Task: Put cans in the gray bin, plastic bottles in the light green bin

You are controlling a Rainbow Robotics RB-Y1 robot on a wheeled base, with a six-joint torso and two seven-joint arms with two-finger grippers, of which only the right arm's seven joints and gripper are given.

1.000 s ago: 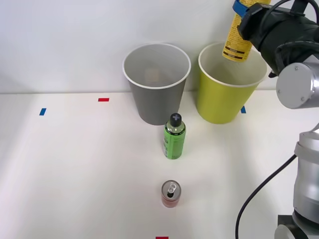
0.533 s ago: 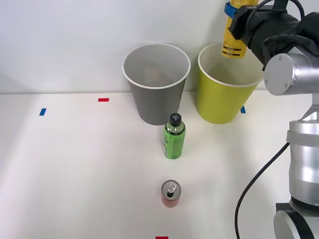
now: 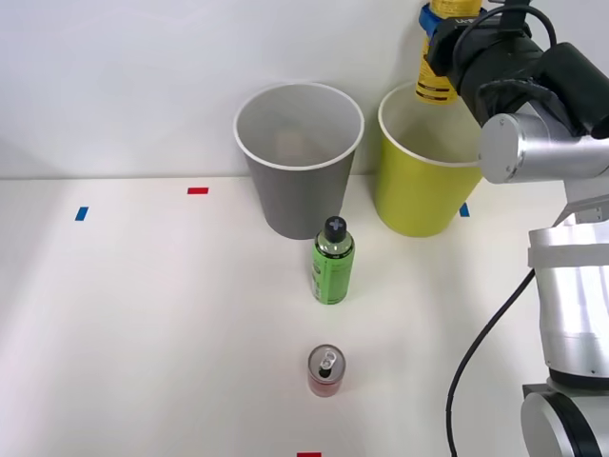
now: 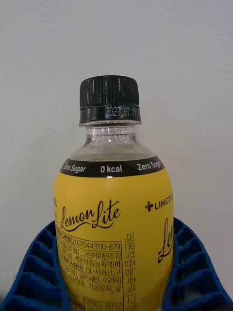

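Blue ribbed fingers [image 4: 194, 272] of the right pincer [image 3: 440, 21] were loosening on the yellow bottle [image 3: 436, 71], held above the near-left rim of the light green bin [image 3: 430, 190], presumably staged for a drop, though not yet centred over the mouth. Wrist view showed the grip low on the label and the black cap [image 4: 109, 99]; front view showed the rest: gray bin [image 3: 298, 162], green bottle [image 3: 333, 262] and red can [image 3: 325, 371] waiting upright on the worktop [image 3: 143, 324].
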